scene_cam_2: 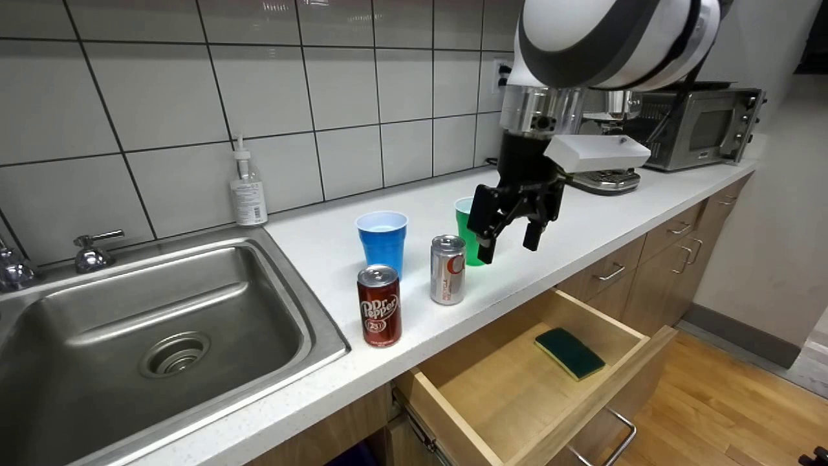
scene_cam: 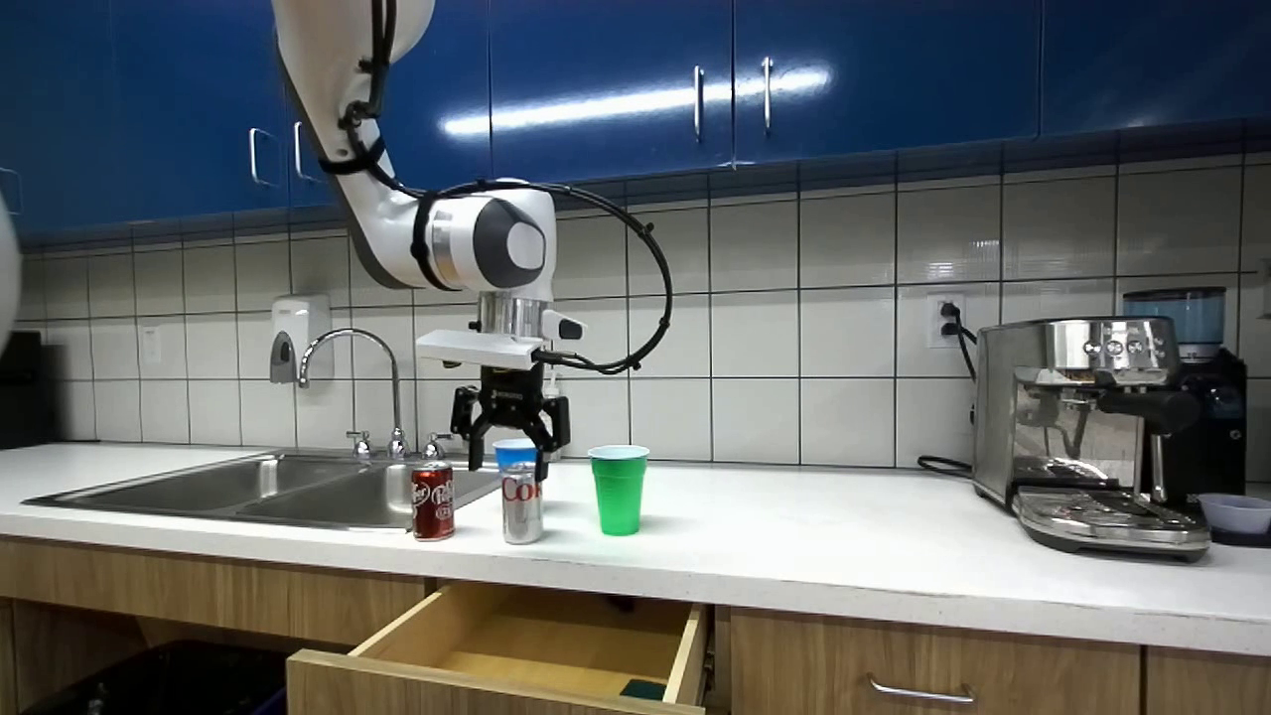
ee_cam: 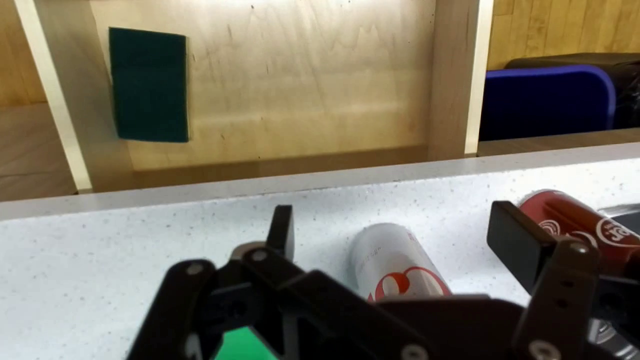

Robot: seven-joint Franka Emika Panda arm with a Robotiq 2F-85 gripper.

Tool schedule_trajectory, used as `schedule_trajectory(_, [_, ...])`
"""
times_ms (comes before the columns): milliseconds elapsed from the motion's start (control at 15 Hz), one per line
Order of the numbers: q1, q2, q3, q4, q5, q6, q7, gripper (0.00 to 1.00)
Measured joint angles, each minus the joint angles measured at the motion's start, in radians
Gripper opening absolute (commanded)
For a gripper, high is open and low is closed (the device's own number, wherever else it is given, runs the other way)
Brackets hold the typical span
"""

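Soda can (scene_cam: 522,511), silver with red lettering, stands upright on the worktop (scene_cam: 775,526). Black fingers (ee_cam: 517,240) hang close to it, pointing down and spread wide, holding nothing; in an exterior view a gap parts them from the can, so they do not touch it. A dark red Dr Pepper can (scene_cam_2: 380,307) stands just left of the soda can, a green cup (scene_cam: 619,489) to its right and a blue cup (scene_cam_2: 381,236) on the far side, all upright. Farther left lies the sink (scene_cam_2: 292,291), and a coffee machine (scene_cam: 1077,417) stands well apart on the right. Below the worktop's near edge, a drawer (scene_cam_2: 485,362) is pulled out, with a dark green sponge (scene_cam_2: 569,353) lying in its right part.
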Motion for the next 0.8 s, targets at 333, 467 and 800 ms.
schedule_trajectory(333, [0.0, 0.067, 0.002, 0.117, -0.001, -0.081, -0.053, 1.0])
schedule_trajectory(467, [0.0, 0.073, 0.002, 0.138, -0.001, -0.105, -0.067, 1.0])
schedule_trajectory(800, [0.0, 0.073, 0.002, 0.142, -0.001, -0.112, -0.074, 1.0])
